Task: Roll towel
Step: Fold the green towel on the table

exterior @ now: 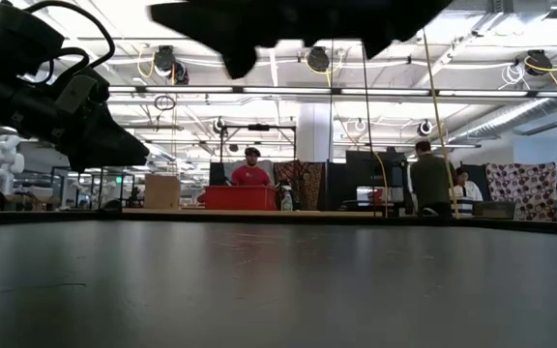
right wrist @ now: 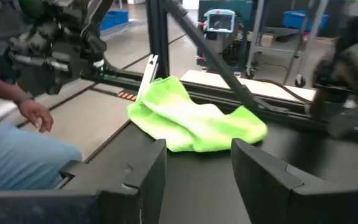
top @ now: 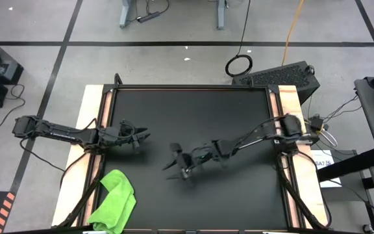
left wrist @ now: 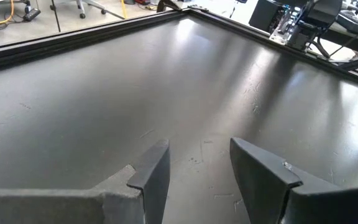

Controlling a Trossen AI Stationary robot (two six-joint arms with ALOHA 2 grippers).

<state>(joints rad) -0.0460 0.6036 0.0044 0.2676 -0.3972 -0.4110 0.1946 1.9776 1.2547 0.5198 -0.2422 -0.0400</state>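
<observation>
The lime-green towel (top: 115, 200) lies crumpled at the table's near left corner, partly over the wooden side strip; it also shows in the right wrist view (right wrist: 194, 121). My left gripper (top: 145, 134) is open and empty above the table's left part, far of the towel. My right gripper (top: 173, 158) is open and empty above the table's middle, pointing toward the towel, well apart from it. Their fingers show open in the left wrist view (left wrist: 197, 171) and the right wrist view (right wrist: 197, 171).
The black table top (top: 193, 117) has a raised frame and wooden side strips (top: 89, 130). A person's hand and leg (right wrist: 36, 115) show beyond the table's near edge. People stand in the room behind (exterior: 251, 169).
</observation>
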